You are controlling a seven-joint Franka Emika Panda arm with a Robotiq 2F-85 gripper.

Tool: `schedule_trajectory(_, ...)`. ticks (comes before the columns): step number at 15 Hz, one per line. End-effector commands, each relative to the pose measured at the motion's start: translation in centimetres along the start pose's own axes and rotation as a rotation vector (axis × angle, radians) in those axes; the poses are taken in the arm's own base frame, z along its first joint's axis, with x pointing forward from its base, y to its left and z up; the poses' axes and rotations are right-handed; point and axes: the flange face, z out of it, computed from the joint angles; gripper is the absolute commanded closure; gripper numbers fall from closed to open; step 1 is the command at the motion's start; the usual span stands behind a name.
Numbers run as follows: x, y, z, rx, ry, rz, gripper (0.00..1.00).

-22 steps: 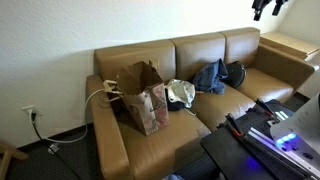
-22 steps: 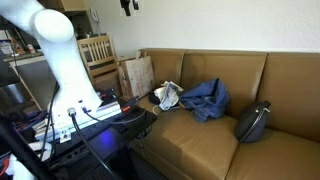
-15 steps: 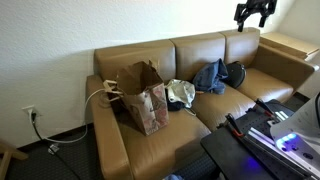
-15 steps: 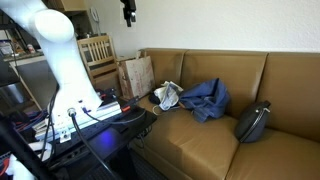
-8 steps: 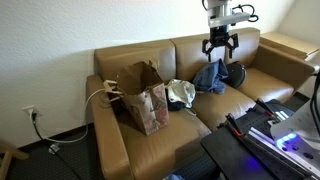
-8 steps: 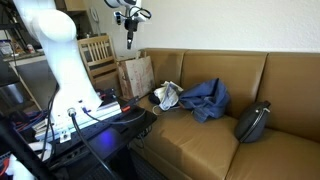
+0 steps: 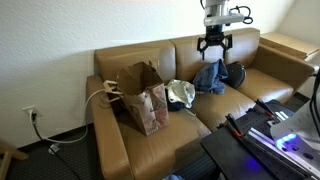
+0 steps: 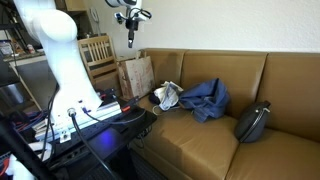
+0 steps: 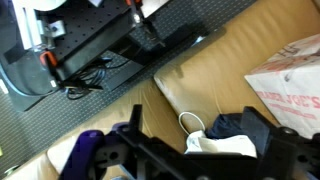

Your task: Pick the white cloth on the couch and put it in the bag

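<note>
The white cloth [image 7: 180, 94] lies crumpled on the tan couch, between the brown paper bag [image 7: 147, 96] and a blue garment [image 7: 210, 78]. It shows in both exterior views [image 8: 169, 95] and in the wrist view [image 9: 225, 146]. The paper bag stands upright and open by the couch arm [image 8: 136, 75], and its printed side shows at the wrist view's right edge [image 9: 295, 75]. My gripper [image 7: 213, 45] hangs open and empty in the air above the couch back, well above the blue garment [image 8: 130, 38]. Its dark fingers frame the white cloth in the wrist view [image 9: 195, 113].
A black bag [image 7: 236, 73] sits on the seat beyond the blue garment [image 8: 205, 98]. A white cord loop [image 9: 192, 123] lies by the cloth. A dark robot table with cables [image 8: 95, 120] stands in front of the couch. A wooden chair [image 8: 95, 50] is behind the paper bag.
The gripper has come down from higher up to just above the couch back and shifted toward the middle seat. Nothing on the couch has moved.
</note>
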Motion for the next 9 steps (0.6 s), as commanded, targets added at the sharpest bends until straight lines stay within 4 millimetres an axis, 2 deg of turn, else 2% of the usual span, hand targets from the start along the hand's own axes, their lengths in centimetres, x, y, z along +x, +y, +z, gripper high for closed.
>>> schedule_trajectory(1,4.2,-6.4,2.8,0.18,-0.025,0.061,0.0)
schedule_trajectory(4,8.1,-11.1,5.4,0.333,0.014,0.13,0.0)
schedule_trajectory(9,17.2,-15.2,9.9,0.47,0.166,0.346,0.0)
